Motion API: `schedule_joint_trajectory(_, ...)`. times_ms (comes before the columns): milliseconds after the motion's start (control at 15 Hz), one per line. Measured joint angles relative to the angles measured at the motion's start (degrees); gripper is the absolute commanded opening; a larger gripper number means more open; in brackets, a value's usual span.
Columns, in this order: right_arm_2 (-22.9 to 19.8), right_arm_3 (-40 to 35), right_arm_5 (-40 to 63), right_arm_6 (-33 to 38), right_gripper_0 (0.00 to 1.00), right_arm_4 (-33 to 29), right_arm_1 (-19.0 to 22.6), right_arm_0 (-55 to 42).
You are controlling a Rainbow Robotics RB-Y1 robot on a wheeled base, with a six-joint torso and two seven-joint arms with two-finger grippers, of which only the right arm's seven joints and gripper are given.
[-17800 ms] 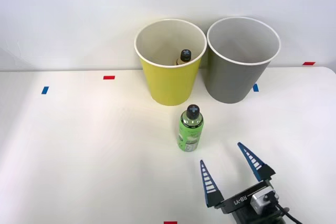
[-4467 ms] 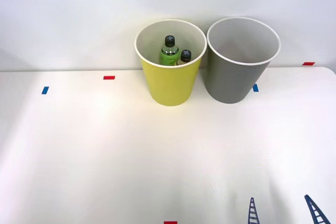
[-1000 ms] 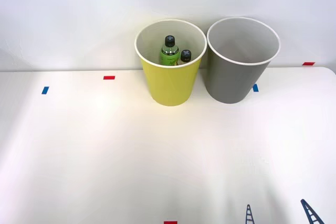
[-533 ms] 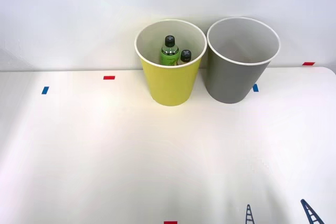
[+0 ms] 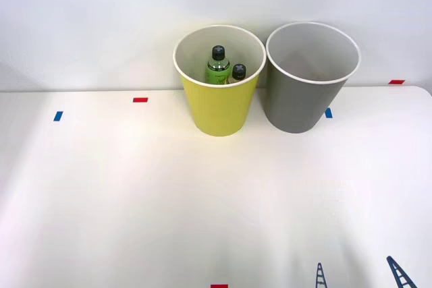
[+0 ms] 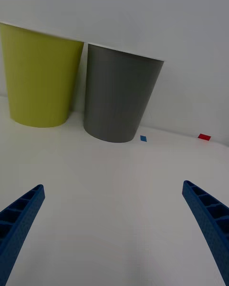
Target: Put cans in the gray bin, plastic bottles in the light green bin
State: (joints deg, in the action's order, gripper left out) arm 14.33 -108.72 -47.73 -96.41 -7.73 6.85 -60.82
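The right gripper [image 5: 360, 276], fingers spread and empty at lower right, sits well below both upright plastic bottles [image 5: 217, 65] inside the light green bin [image 5: 219, 109].

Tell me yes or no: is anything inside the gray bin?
No, the front view shows the gray bin with a bare pale inside; both plastic bottles stand in the light green bin.

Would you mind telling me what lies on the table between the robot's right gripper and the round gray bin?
Only bare white tabletop lies between the open right gripper and the matte gray bin, as the front view shows; a small blue tape mark sits beside the bin's base.
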Motion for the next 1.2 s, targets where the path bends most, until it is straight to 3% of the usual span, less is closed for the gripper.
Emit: schedule_joint_trajectory(1200,0.0,0.0,0.0,0.0,1.0,0.0,0.0,0.0)
